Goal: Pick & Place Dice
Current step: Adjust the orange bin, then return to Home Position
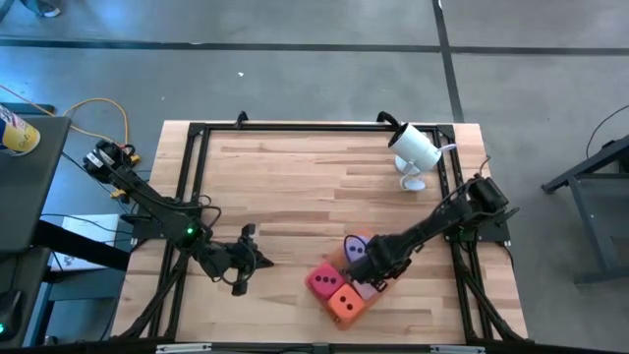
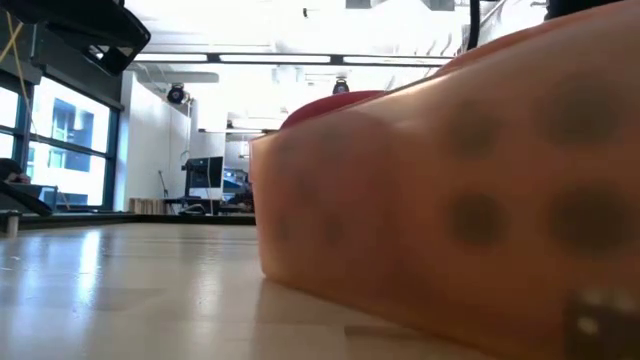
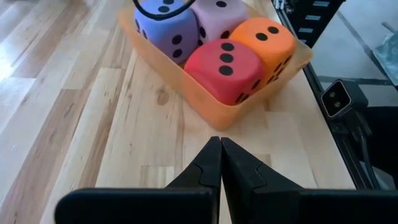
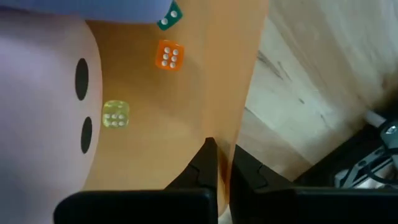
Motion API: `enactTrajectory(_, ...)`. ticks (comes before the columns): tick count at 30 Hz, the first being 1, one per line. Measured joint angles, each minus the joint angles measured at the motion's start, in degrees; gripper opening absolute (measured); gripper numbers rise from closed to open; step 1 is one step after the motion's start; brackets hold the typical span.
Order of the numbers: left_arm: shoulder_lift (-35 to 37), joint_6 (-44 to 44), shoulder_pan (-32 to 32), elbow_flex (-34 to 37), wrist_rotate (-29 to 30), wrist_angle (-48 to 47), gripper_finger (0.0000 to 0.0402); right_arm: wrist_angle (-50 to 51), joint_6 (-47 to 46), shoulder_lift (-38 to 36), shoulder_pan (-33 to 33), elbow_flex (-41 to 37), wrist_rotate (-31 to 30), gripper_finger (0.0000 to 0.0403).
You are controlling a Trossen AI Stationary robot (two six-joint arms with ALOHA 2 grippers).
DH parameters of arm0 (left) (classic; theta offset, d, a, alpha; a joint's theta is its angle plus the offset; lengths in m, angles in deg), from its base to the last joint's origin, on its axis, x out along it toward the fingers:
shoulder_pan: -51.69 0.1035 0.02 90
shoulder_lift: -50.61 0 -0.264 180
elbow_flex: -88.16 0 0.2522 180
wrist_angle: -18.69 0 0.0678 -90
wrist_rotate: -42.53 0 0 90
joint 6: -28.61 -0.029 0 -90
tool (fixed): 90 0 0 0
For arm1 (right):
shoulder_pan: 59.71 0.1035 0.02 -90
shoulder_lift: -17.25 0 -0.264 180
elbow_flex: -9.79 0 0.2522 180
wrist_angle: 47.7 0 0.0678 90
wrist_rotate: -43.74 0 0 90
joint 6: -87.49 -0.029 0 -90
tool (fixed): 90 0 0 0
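An orange see-through tray (image 3: 217, 109) rests on the wood near the table's near edge, right of centre. It holds four soft dice: purple (image 3: 165, 31), pink (image 3: 221, 14), red (image 3: 227, 68) and orange (image 3: 267, 40). From above they show as purple (image 1: 356, 248), red (image 1: 323, 280) and orange (image 1: 344, 303), with the pink one mostly under my right arm. My right gripper (image 1: 376, 278) is at the tray's right side, shut on its wall. My left gripper (image 3: 221, 149) is shut and touches nothing. It sits left of the tray (image 1: 257, 261), pointing at it. My right gripper (image 4: 222, 155) pinches the tray's side wall (image 4: 239, 118) beside the pink die (image 4: 37, 106), one finger inside the tray and one outside. It comes slanting down from the table's right side. In the low view the tray's bottom (image 2: 400, 320) lies on the wood.
A white mug hangs on a small stand at the table's far right corner. Black frame rails (image 1: 197, 177) run along the table's edges. Three tiny dice show by the tray's floor: orange (image 4: 168, 55), yellow (image 4: 115, 114), green (image 4: 168, 18). Bare wood (image 1: 295, 187) spans the middle and far side.
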Motion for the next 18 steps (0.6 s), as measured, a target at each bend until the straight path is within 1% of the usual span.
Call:
enactTrajectory(3,0.0,0.0,0.0,0.0,0.0,-0.1,0.0001,-0.9,-0.1,0.0,0.3,-0.1,-0.4,0.0003)
enactTrajectory(7,0.0,-0.2,0.0,0.0,0.1,-0.1,0.0001,-4.2,1.7,0.0,0.2,-0.1,-6.6,0.0004)
enactTrajectory(10,0.0,-0.2,0.0,0.0,0.1,-0.1,0.0001,-5.4,3.2,0.0,0.2,-0.1,-9.1,0.0016)
enactTrajectory(13,0.0,-0.2,0.0,0.0,0.1,-0.1,0.0001,-6.2,4.2,0.1,0.2,-0.1,-11.0,0.0049)
enactTrajectory(18,0.0,-0.6,0.2,0.0,0.1,-0.2,0.0001,-5.5,4.3,0.0,-0.3,-0.1,-14.2,0.0122)
